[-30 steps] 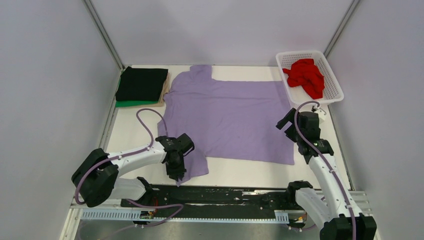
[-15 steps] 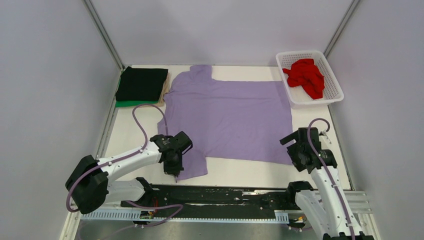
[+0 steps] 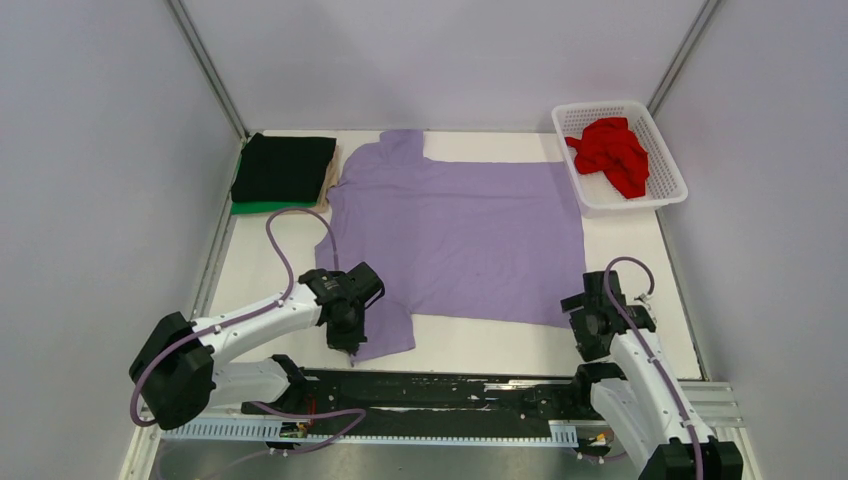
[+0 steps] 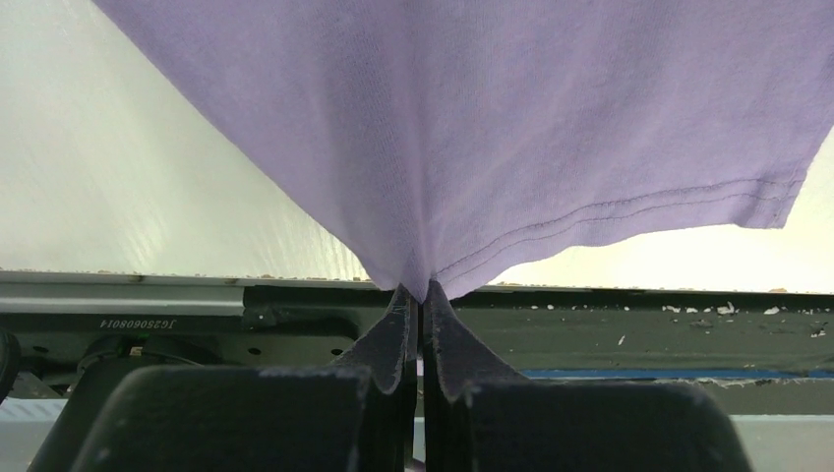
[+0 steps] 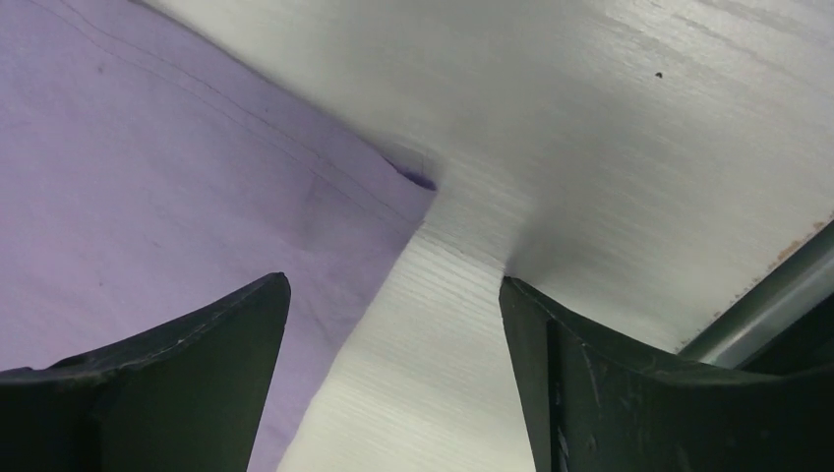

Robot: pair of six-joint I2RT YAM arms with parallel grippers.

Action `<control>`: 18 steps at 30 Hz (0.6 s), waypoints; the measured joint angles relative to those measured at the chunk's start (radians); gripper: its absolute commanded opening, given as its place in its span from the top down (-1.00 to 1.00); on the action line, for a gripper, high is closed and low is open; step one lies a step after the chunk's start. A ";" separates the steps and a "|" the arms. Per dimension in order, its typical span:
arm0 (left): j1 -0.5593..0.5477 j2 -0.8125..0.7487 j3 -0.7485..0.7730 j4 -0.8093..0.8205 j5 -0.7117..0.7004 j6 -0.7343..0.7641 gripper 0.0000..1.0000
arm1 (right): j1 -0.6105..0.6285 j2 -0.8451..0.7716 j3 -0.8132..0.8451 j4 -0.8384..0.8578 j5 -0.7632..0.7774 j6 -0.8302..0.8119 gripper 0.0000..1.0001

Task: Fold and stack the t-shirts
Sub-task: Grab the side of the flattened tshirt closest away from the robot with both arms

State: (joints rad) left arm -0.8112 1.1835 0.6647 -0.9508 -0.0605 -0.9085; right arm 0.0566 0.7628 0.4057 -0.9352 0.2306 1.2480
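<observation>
Now pinching the near sleeve of the lavender t-shirt (image 3: 455, 235) with the left gripper (image 4: 418, 300), both fingers (image 4: 388, 344) pressing flat together on a small peak of cloth right at the near edge of the table (image 3: 470, 345). Drawing that fold into a point, with the stitched sleeve hem trailing off to the right in the wrist view. Leaving the rest of the shirt spread flat across the middle of the surface, its other sleeve reaching toward the far edge and its bottom hem facing the right edge. Holding the right gripper (image 5: 393, 285) splayed wide and grasping nothing, low over the shirt's near-right corner, one finger (image 5: 167, 383) hanging above purple cloth and the other above bare white tabletop. Showing the black t-shirt (image 3: 285, 165) folded on top of the green t-shirt (image 3: 258, 208) in the far-left corner. Showing the red t-shirt (image 3: 615, 150) lying crumpled inside the white basket (image 3: 640, 205) in the far-right corner.
</observation>
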 measured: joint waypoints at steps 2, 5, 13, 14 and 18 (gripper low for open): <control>0.000 0.000 0.000 -0.001 0.008 0.002 1.00 | 0.000 -0.005 -0.009 0.035 0.018 0.016 -0.50; 0.000 0.000 0.000 -0.004 0.018 0.002 1.00 | 0.000 -0.008 -0.023 0.081 0.043 0.034 -0.35; 0.000 0.012 0.009 -0.030 0.018 0.002 1.00 | 0.000 0.021 -0.056 0.229 0.117 0.039 0.08; 0.000 0.014 0.013 -0.033 0.018 0.002 1.00 | 0.000 0.034 -0.056 0.245 0.124 0.036 0.16; 0.000 0.025 0.032 -0.044 0.017 0.002 1.00 | 0.000 0.082 -0.055 0.287 0.148 0.022 0.53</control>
State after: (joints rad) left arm -0.8112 1.2083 0.6968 -0.9951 -0.0433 -0.9062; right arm 0.0566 0.8452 0.3508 -0.6479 0.3782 1.2701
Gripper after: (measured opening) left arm 0.009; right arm 0.368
